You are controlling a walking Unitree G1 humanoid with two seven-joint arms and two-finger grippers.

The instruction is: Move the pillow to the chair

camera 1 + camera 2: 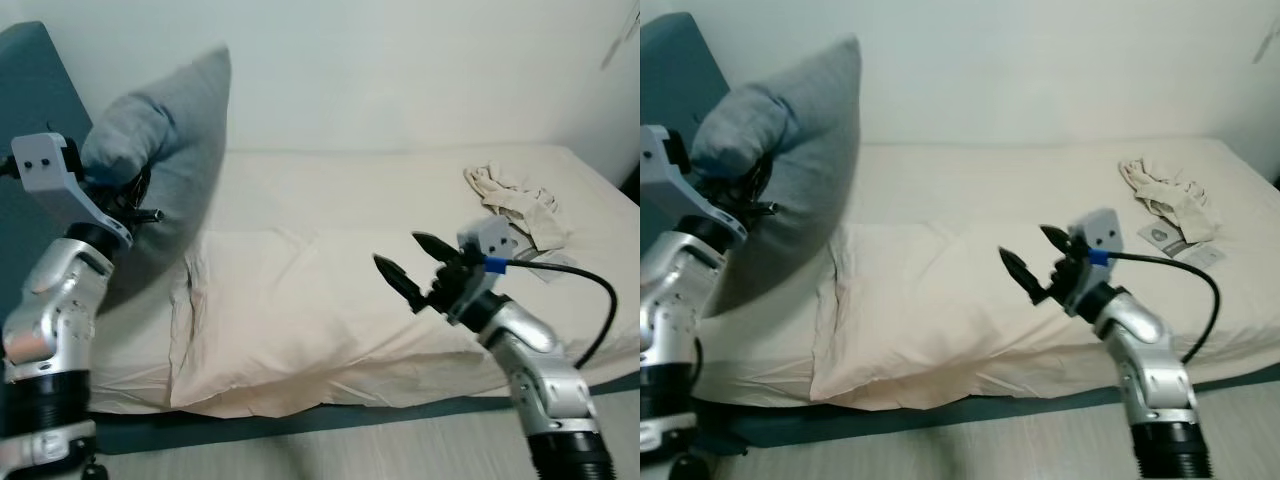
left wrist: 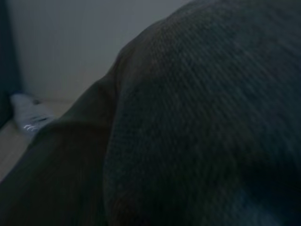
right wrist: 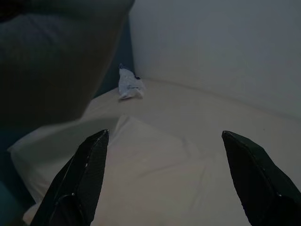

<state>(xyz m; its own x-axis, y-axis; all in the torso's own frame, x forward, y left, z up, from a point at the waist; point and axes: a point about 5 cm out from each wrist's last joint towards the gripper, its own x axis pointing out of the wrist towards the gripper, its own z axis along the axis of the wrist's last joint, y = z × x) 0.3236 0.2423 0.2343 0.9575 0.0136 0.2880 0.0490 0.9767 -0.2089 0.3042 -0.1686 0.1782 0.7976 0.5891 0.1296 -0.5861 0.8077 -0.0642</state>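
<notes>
So the left gripper [image 1: 135, 195] has the grey pillow [image 1: 170, 150] pinched at its edge and is holding it up off the bed [image 1: 330, 200], over near the head end by the teal headboard [image 1: 40, 110]. The pillow hangs tilted, top corner poking up against the white wall [image 1: 400, 70], its lower part just above the sheet. From the left wrist camera it's basically dark grey fabric [image 2: 197, 122] right up against the lens.

The right gripper [image 1: 412, 262] is out in front over the middle of the bed, fingers spread wide, nothing in them, well apart from the pillow. In the right wrist view you can see both black fingertips [image 3: 89, 165] spread over the cream sheet [image 3: 178, 160].

A crumpled cream cloth [image 1: 515, 205] sits on the far right part of the bed, with a small paper or packet [image 1: 1162, 236] just beside it. There's also a little crumpled white thing [image 3: 129, 84] by the wall at the head end.
</notes>
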